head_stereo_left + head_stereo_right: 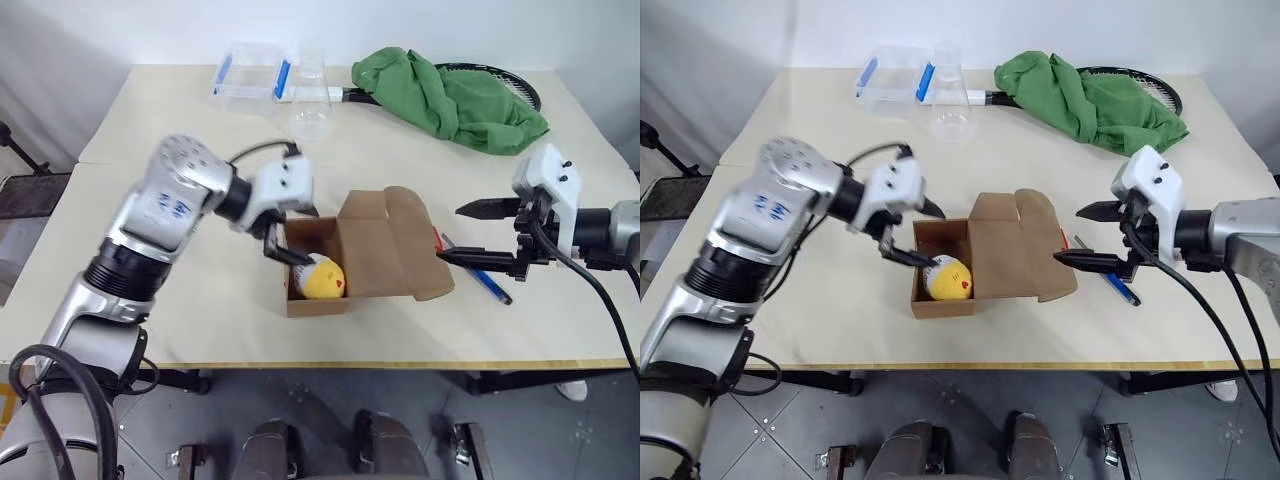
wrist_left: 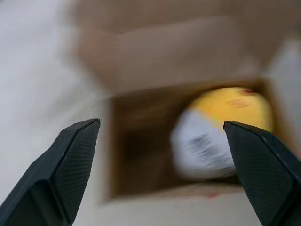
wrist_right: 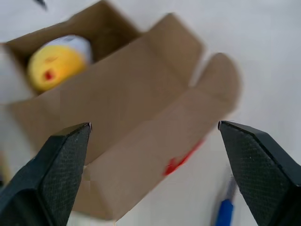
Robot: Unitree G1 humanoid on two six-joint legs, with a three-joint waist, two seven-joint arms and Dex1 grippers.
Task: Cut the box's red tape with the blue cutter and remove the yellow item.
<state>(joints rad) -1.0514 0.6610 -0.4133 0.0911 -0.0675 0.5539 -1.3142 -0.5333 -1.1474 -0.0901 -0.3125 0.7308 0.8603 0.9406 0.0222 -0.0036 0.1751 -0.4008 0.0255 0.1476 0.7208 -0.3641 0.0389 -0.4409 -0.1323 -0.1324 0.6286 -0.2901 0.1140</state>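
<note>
The brown box stands open in the middle of the table, its flaps folded out to the right. Inside its left end lies the yellow item, round, with a white tag. My left gripper hangs open just over that end, one finger over the yellow item. The right gripper is open and empty, level with the right flap. A scrap of red tape sticks to that flap's edge. The blue cutter lies on the table below the right gripper.
At the back of the table are a clear container with blue clips, a clear cup, and a green cloth over a racket. The table's front edge runs just below the box.
</note>
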